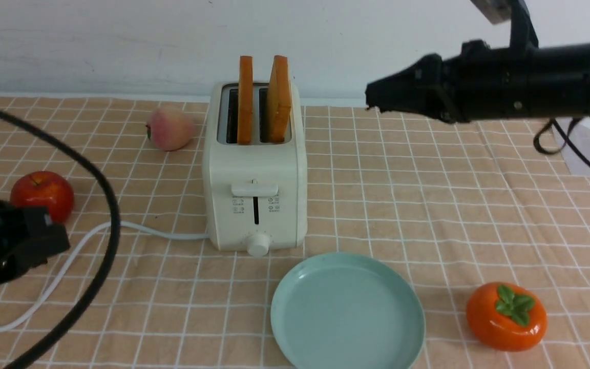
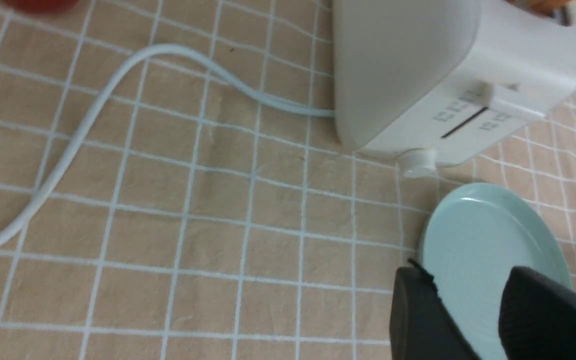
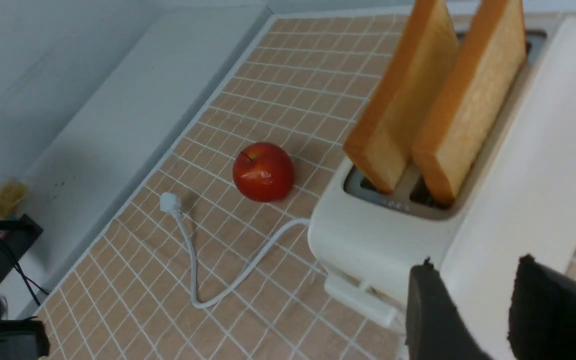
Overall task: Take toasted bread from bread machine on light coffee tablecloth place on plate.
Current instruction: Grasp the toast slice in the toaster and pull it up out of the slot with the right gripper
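- Where the front view looks across the light coffee tablecloth (image 1: 428, 205), two slices of toasted bread (image 1: 245, 100) stand in the one bread machine (image 1: 254, 174), with one plate (image 1: 346, 312) just before it.
- One apple (image 1: 42, 193), one peach (image 1: 170, 128) and one orange fruit (image 1: 506, 316) lie around; the left tool (image 1: 13, 246) is cut off and the right tool (image 1: 377, 100) is dark, so their jaws are unreadable.
- Left wrist view: the left tool's fingers (image 2: 418, 320) stand spread and empty, and the toast is nearly out of frame.
- Right wrist view: the right tool's fingers (image 3: 433, 310) stand spread, pinching nothing; the slots hide both slices' lower ends.
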### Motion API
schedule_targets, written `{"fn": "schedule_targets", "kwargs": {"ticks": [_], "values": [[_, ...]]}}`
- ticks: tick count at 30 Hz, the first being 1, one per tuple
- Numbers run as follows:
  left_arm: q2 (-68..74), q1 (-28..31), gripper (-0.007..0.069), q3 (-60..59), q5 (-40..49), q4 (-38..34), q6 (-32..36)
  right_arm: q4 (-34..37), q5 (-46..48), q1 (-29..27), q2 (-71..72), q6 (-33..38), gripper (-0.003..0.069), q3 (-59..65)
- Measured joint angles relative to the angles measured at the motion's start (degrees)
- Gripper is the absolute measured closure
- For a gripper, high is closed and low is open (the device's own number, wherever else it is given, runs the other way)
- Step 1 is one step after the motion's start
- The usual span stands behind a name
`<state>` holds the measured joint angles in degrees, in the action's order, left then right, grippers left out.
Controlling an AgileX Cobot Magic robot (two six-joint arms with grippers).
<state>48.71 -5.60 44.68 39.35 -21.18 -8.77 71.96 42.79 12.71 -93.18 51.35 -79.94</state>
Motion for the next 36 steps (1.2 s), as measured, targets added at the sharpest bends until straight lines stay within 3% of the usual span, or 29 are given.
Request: {"fn": "schedule_targets", "kwargs": {"ticks": [5,6,10,15,21,27,28,29,31,32,33,36], "values": [[1.1,-5.0,0.0386,6.0,1.9,-0.3,2.0,-17.2,0.1,5.7,-4.1,-18.3,0.0394,-14.1],[1.1,-6.5,0.0386,7.0,1.9,-0.5,2.1,-27.0,0.3,8.7,-6.3,-27.2,0.0377,-19.0],[1.2,-7.0,0.0386,7.4,3.1,-0.3,2.2,-47.9,1.6,15.1,-11.3,-45.8,0.0309,-29.0],[1.2,-7.1,0.0386,7.4,5.9,1.1,2.2,-64.3,1.4,20.0,-17.3,-59.0,0.022,-35.7],[1.2,-7.1,0.0386,7.4,7.9,1.4,2.2,-71.2,-2.6,20.1,-23.3,-62.6,0.0192,-37.1],[1.2,-7.1,0.0386,7.4,8.1,1.3,2.2,-71.6,-6.0,20.2,-28.8,-62.8,0.0244,-37.1],[1.2,-7.1,0.0386,7.4,8.2,1.3,2.2,-71.5,-6.6,20.2,-29.4,-62.8,0.03,-37.1],[1.2,-7.1,0.0386,7.4,8.2,1.3,2.2,-71.4,-6.6,20.2,-29.5,-62.8,0.0308,-37.1],[1.2,-7.1,0.0386,7.4,8.3,1.3,2.2,-71.4,-7.2,20.2,-29.7,-62.8,0.0455,-37.3],[1.2,-7.1,0.0386,7.4,8.3,1.3,2.2,-71.4,-7.2,20.2,-29.7,-62.8,0.0468,-37.3],[1.2,-7.1,0.0386,7.4,8.3,1.3,2.2,-71.3,-7.1,20.2,-29.6,-62.8,0.0552,-37.7],[1.2,-7.1,0.0386,7.4,8.3,1.3,2.2,-72.3,-6.4,20.3,-28.9,-62.8,0.0564,-38.4]]}}
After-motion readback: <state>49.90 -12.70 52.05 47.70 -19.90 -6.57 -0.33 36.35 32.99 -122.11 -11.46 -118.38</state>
